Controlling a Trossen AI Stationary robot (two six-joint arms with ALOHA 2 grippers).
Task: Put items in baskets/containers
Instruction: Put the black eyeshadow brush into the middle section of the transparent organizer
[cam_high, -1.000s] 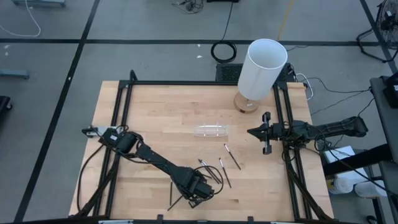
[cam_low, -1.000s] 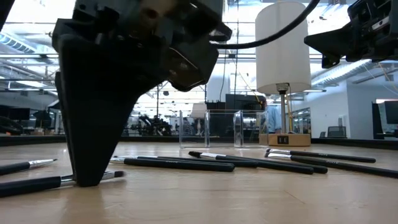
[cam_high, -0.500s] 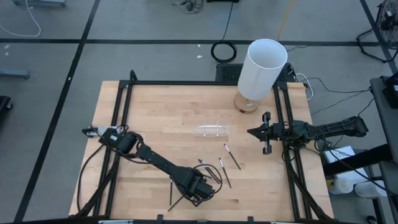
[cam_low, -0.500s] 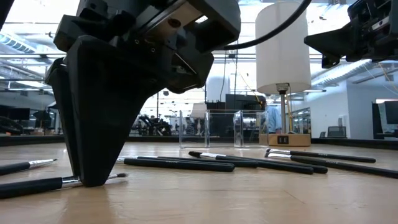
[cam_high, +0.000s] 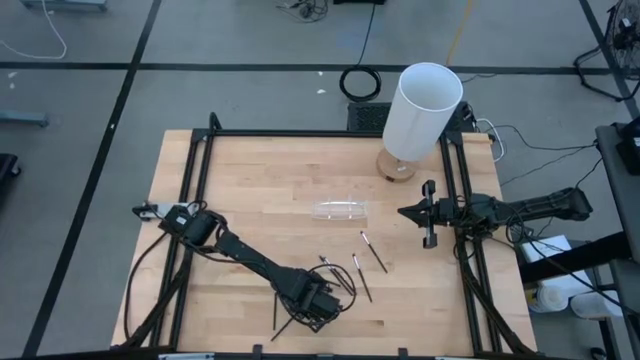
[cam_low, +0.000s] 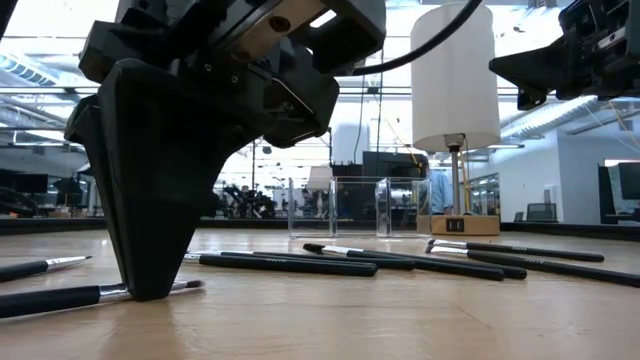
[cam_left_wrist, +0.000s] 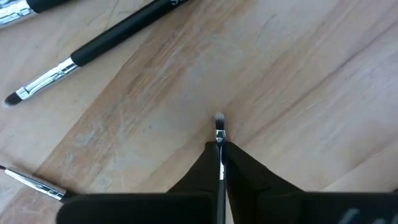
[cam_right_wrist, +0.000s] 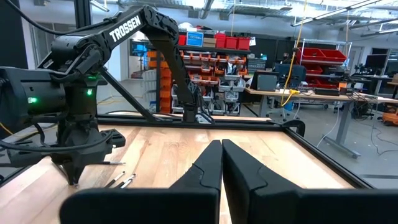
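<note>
Since a second ago the left gripper (cam_left_wrist: 220, 163) has pinched its fingers together on one brush (cam_left_wrist: 219, 134), whose pale tip sticks out just past the fingertips, low over the wood. Seen from above, this gripper (cam_high: 312, 308) sits at the table's near edge, well in front of the tray (cam_high: 340, 210), among a small cluster of brushes. In the low view its dark fingers (cam_low: 150, 200) come down to the table (cam_low: 400, 320) right at a brush (cam_low: 70, 296) lying there.

More brushes (cam_high: 360, 276) lie loose between the left gripper and the tray, and another (cam_high: 374, 251) lies nearer the tray's right end. In the low view they stretch across the wood in front of the tray (cam_low: 352, 208).

That tray is clear, sits near the table's middle, and holds no brush that can be made out. Behind and to its right stands a white cylinder (cam_high: 422, 110) on a round wooden base.

The right gripper (cam_high: 404, 212) waits to the tray's right, above the table's right side, fingers pressed together on nothing.
</note>
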